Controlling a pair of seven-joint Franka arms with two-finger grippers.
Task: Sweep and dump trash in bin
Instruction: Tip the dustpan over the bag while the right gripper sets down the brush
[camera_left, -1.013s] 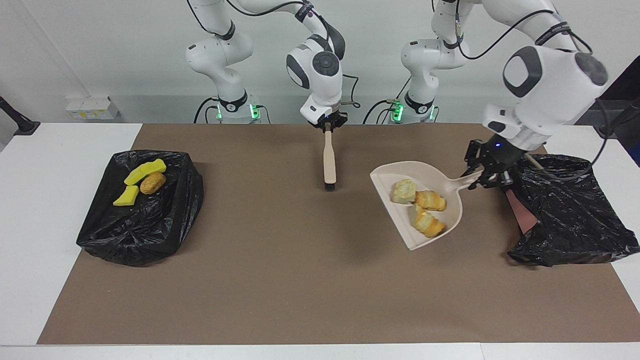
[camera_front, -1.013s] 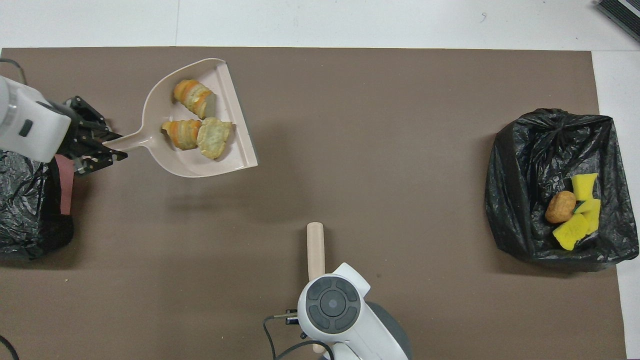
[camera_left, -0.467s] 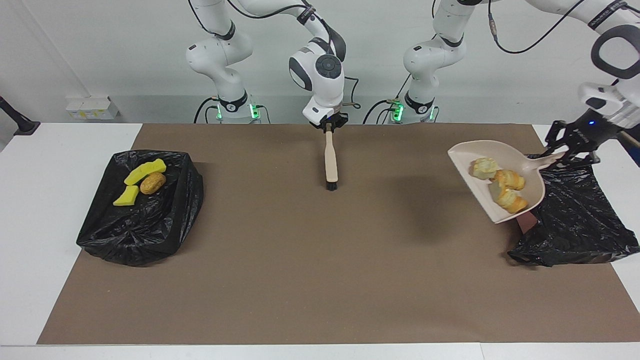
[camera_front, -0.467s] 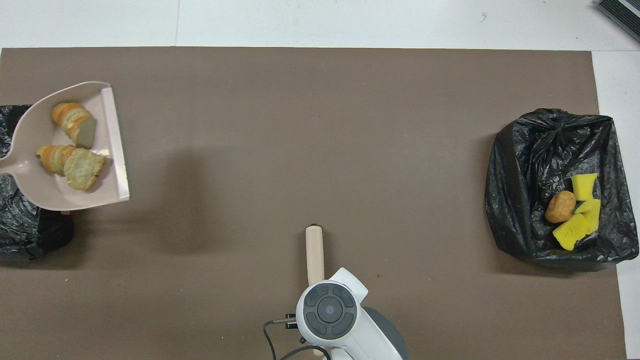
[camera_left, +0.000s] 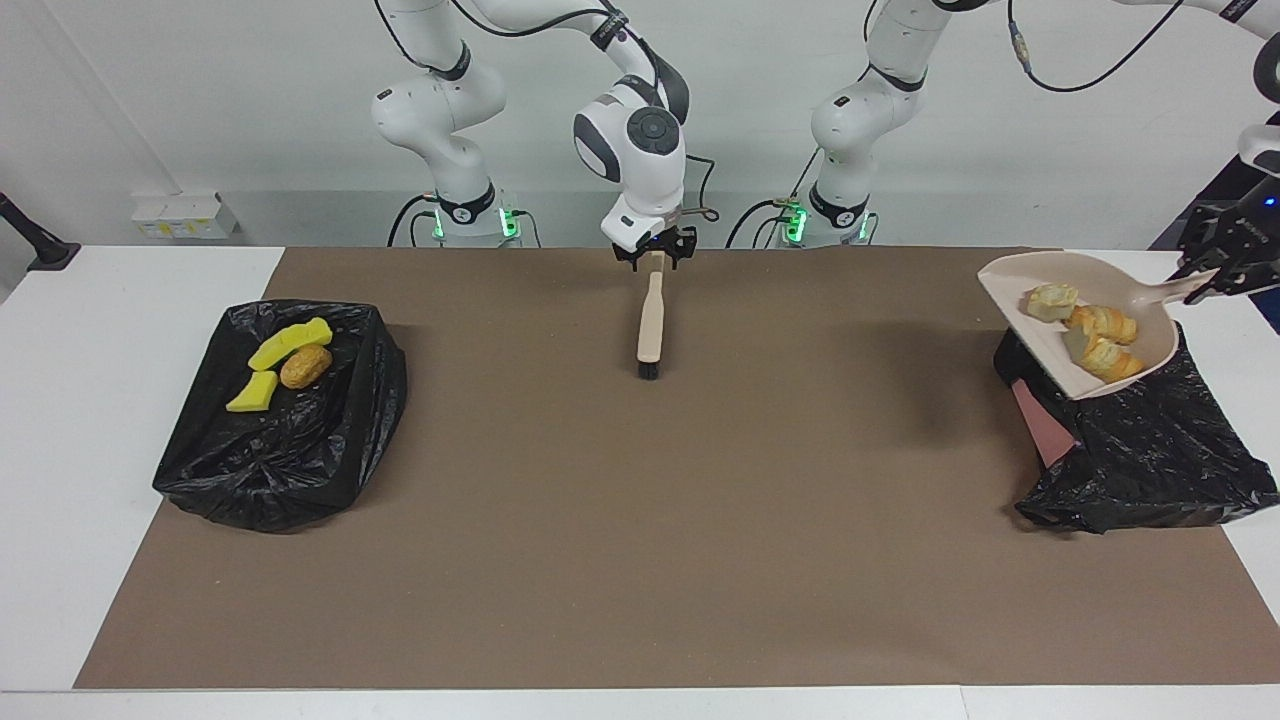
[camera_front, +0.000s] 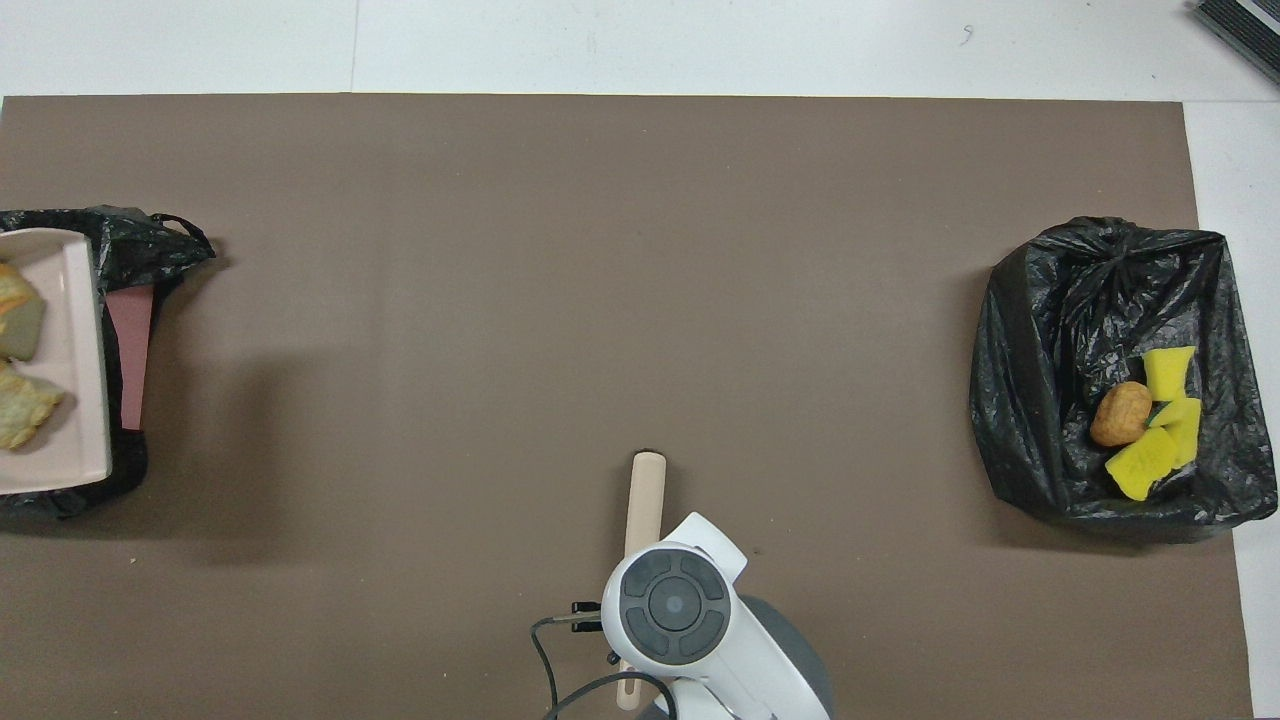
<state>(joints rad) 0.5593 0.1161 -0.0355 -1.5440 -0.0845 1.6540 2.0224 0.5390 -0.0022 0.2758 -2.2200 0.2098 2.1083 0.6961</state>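
Note:
My left gripper (camera_left: 1212, 277) is shut on the handle of a beige dustpan (camera_left: 1050, 345), held in the air over the black-bagged bin (camera_left: 1140, 450) at the left arm's end of the table. Three beige-and-orange pastry pieces of trash (camera_left: 1088, 328) lie in the pan. In the overhead view part of the pan shows over that bin (camera_front: 135, 245). My right gripper (camera_left: 655, 250) stands open around the top of a beige brush (camera_left: 650, 320), which lies on the brown mat.
A second black-bagged bin (camera_left: 290, 440) stands at the right arm's end, with yellow sponge chunks (camera_left: 290, 342) and a brown lump (camera_left: 306, 367) in it. A pinkish wall (camera_left: 1040, 430) shows under the first bin's bag. The brown mat (camera_left: 640, 520) covers the table's middle.
The left arm carried the loaded dustpan from over the mat up and out over the bin at its end. The right gripper opened off the brush handle, and the brush shifted slightly.

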